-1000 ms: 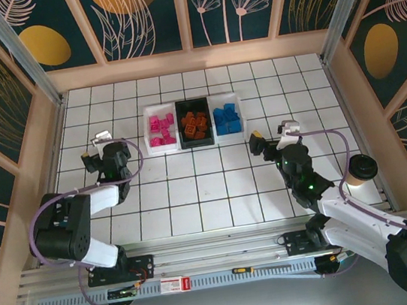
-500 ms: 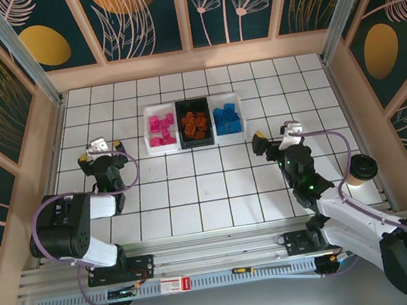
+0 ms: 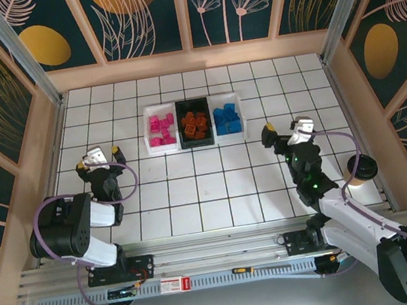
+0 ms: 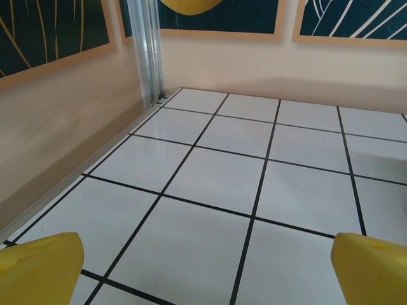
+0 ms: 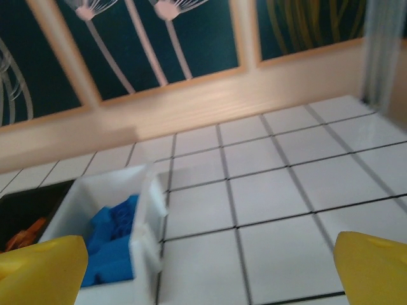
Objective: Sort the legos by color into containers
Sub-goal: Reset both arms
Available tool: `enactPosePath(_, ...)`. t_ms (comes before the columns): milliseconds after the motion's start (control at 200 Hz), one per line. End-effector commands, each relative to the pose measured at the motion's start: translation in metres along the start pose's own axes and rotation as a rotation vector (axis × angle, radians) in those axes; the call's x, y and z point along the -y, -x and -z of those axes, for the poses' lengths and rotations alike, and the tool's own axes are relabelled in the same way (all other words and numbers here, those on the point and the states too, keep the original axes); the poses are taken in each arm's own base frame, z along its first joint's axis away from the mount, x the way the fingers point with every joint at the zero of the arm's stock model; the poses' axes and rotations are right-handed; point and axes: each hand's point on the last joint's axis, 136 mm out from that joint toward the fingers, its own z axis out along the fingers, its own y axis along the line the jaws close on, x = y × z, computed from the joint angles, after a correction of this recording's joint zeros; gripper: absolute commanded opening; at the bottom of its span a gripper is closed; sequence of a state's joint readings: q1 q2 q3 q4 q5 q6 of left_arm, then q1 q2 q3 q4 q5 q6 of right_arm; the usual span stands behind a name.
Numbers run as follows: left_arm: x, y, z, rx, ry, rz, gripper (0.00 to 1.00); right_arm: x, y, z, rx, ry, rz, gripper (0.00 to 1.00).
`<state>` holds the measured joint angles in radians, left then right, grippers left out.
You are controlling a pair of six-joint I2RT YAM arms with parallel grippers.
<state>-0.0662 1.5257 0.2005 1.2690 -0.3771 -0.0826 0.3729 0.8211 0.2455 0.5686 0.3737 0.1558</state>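
Finding: sorting appears complete, as far as these views allow. The three containers stand touching, side by side, towards the far middle of the tiled surface (image 3: 209, 190). The pink legos (image 3: 161, 129) lie in the left white container (image 3: 147, 134), the orange legos (image 3: 195, 124) in the black container (image 3: 196, 143), and the blue legos (image 3: 227, 118) in the right white container (image 3: 231, 138). No loose brick is visible on the tiles. The left gripper (image 3: 98, 157) hangs over bare tile well to the left of the containers, jaws spread wide and empty. The right gripper (image 3: 286, 129) sits near the blue container's right side, likewise spread and holding nothing. Judgement: the step in hand is drawing the right arm back to its rest pose. The next move calls only for a check that no colour is misplaced.
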Motion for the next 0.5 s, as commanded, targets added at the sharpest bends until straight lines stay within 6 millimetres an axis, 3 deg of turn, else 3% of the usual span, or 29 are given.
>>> enactPosePath(0,0.001,0.019,-0.002,0.065,-0.006,0.047,0.99,0.031,0.019,-0.005,0.102,-0.107,0.038,0.99)
enactPosePath(120,0.001,0.019,-0.002,0.065,-0.007,0.047,0.99,0.071,0.004,-0.027,0.055,-0.202,0.075,0.99)
enactPosePath(205,0.001,0.019,-0.002,0.065,-0.005,0.047,0.99,0.089,-0.009,-0.039,0.028,-0.199,0.046,0.99)
enactPosePath(345,0.001,0.019,-0.002,0.065,-0.005,0.046,0.99,0.094,-0.02,-0.046,0.048,-0.16,0.054,0.99)
enactPosePath(495,0.001,0.019,-0.002,0.065,-0.005,0.046,0.99,0.086,-0.03,-0.052,0.057,-0.091,0.078,0.99)
